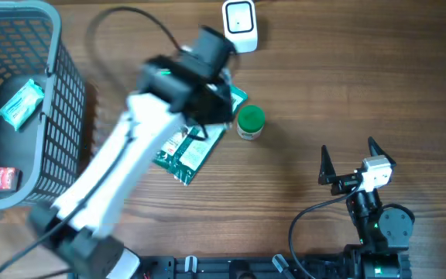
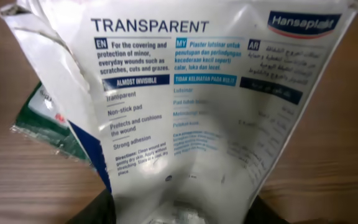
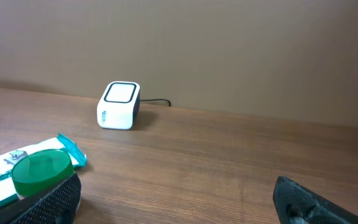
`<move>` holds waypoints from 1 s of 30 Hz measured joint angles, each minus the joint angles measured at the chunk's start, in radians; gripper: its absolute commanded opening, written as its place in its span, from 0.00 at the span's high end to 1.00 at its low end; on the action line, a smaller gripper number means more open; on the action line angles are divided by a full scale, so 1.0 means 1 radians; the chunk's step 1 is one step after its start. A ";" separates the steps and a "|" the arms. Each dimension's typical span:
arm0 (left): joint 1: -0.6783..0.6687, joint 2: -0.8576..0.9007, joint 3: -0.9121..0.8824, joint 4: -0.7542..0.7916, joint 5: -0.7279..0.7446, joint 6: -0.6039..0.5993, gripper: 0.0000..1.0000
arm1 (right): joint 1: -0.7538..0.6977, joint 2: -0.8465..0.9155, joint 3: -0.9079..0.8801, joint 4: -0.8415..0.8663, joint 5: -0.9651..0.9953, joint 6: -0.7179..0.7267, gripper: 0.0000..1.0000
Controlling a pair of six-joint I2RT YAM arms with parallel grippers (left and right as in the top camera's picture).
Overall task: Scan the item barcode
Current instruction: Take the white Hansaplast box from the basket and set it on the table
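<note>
- Your left gripper (image 2: 179,214) has its jaws part closed on the bottom edge of the packet (image 2: 204,106), which is lifted off the table.
- The packet's text side faces the wrist camera. No barcode shows there, so I judge it is on the far side or hidden down at the pinch.
- From overhead, the left arm hangs near the scanner (image 1: 240,23), above the green packet (image 2: 42,112) and beside the jar (image 1: 250,122).
- Your right gripper (image 1: 348,145) stands wide open with nothing in it, well apart from the work.
- The step in hand looks like presenting: the item is picked but not yet lined up at the scanner.
- Next, you probably need to open the left gripper and let the packet drop onto the table beside the green packet.
</note>
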 measured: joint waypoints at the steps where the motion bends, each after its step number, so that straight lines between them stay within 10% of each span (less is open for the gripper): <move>1: -0.026 0.029 -0.030 -0.005 -0.024 0.014 0.59 | 0.000 0.000 0.000 0.000 0.000 0.000 0.00; 11: -0.119 0.085 -0.510 0.457 -0.020 0.397 0.55 | 0.000 0.000 0.000 0.000 0.000 0.000 0.00; 12: -0.119 0.085 -0.552 0.495 -0.012 0.427 0.44 | 0.000 0.000 0.000 0.000 0.000 0.000 0.00; 13: -0.119 0.085 -0.597 0.531 -0.003 0.452 0.00 | 0.000 0.000 0.000 0.000 0.000 0.000 0.00; 21: -0.119 0.043 -0.638 0.509 0.011 0.548 0.00 | 0.000 0.000 0.000 0.000 0.000 0.000 0.00; 30: 0.045 -0.391 -0.232 0.515 -0.241 0.424 0.00 | 0.000 0.000 0.000 0.000 0.000 0.000 0.00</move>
